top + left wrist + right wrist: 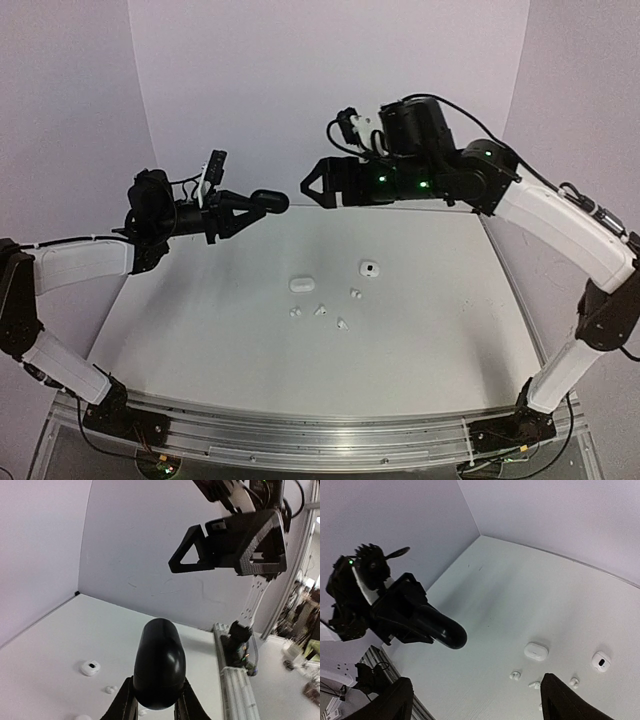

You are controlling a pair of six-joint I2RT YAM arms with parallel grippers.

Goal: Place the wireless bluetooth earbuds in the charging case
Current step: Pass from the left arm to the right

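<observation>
The left gripper (245, 208) pinches the black case (270, 202) high above the table (200, 300). The case's long axis points at the right gripper (312, 185), whose fingers are spread just off its free end. The white earbuds (320, 310) lie far below (mid-table, about equally near both arms).

My white worktop (200, 330) carries a closed white case (302, 284), a second white case (369, 269) at its three o'clock, and four white earbuds (320, 310) from four to six o'clock.

Overhead, two wrist views; shared table (200, 330)
</observation>
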